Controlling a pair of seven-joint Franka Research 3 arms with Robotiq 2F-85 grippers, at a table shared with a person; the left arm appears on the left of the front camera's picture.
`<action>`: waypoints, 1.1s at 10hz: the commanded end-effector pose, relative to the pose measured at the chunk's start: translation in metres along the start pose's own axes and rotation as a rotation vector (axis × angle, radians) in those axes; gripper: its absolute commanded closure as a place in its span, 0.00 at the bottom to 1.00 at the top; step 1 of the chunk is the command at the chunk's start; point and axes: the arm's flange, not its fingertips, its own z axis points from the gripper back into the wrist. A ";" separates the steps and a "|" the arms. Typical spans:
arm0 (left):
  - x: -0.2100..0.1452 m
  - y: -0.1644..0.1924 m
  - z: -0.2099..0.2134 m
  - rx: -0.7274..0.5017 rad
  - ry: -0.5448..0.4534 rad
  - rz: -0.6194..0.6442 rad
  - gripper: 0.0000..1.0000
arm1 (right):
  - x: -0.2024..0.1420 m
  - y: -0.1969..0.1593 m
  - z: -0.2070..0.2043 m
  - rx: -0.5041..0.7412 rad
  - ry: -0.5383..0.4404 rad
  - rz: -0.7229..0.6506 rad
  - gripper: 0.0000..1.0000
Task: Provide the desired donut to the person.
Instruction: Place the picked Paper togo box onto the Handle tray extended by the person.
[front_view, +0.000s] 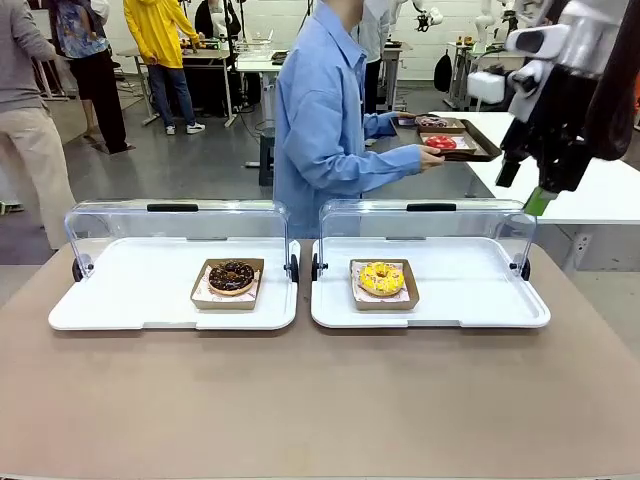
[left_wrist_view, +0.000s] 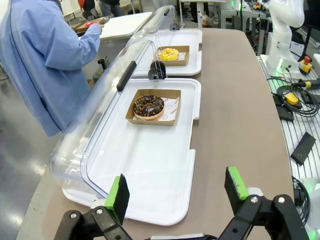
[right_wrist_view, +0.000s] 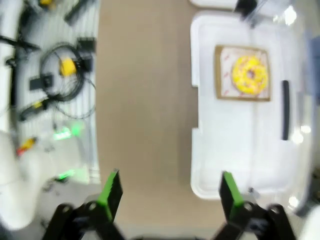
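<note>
Glossy clear plastic lids (front_view: 180, 222) stand over smooth white plastic trays (front_view: 120, 300) on a matt brown bench (front_view: 320, 400). The donut boxes (front_view: 228, 292) look like brown cardboard, and the chocolate donut (left_wrist_view: 148, 105) seems shiny.

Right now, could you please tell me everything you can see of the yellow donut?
The yellow donut is a ring with bright yellow icing and small coloured sprinkles. It lies flat in a shallow brown cardboard tray lined with printed paper. That tray sits in the left half of the right-hand white tray, whose clear lid stands open behind it. Nothing else touches the donut; both grippers are apart from it.
</note>
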 end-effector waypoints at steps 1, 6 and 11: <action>0.001 -0.001 0.001 0.004 -0.006 -0.004 0.00 | -0.039 -0.030 0.033 0.082 -0.260 -0.128 0.00; 0.001 -0.001 0.001 0.004 -0.006 -0.004 0.00 | -0.177 -0.058 0.043 0.083 -0.750 -0.037 0.00; 0.001 -0.001 0.001 0.004 -0.006 -0.004 0.00 | -0.246 -0.043 -0.002 -0.110 -0.736 -0.054 0.00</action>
